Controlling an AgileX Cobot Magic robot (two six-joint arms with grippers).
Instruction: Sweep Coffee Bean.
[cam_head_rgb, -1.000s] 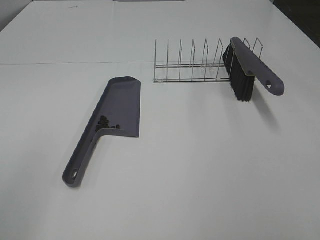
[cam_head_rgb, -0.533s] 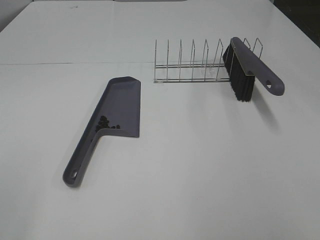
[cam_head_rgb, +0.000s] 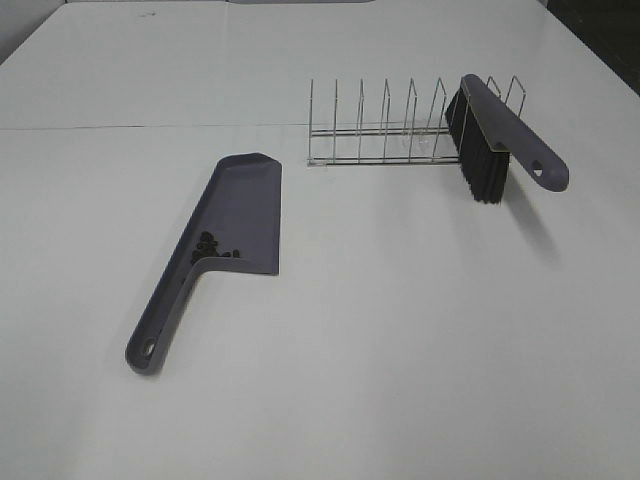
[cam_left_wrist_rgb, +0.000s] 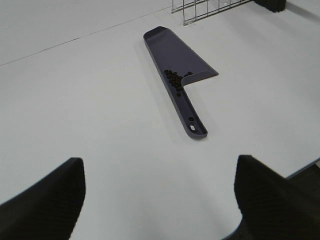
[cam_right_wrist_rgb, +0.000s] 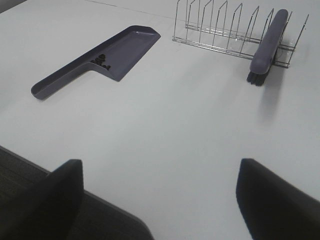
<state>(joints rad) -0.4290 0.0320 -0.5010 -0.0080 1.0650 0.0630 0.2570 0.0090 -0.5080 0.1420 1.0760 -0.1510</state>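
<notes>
The beans (cam_head_rgb: 211, 246) sat in the dustpan (cam_head_rgb: 245, 210), at its handle end, at eight o'clock from the rack (cam_head_rgb: 400, 130). Both grippers' (cam_left_wrist_rgb: 160, 200) (cam_right_wrist_rgb: 160, 200) jaws stood wide apart, seemingly empty.

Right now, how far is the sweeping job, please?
It looks nearly finished. The coffee beans already lie inside the dustpan, near its handle, and I see no loose ones on the table. The brush rests in the wire rack. Both tools are open, away from everything, holding nothing. Nothing clearly remains.
</notes>
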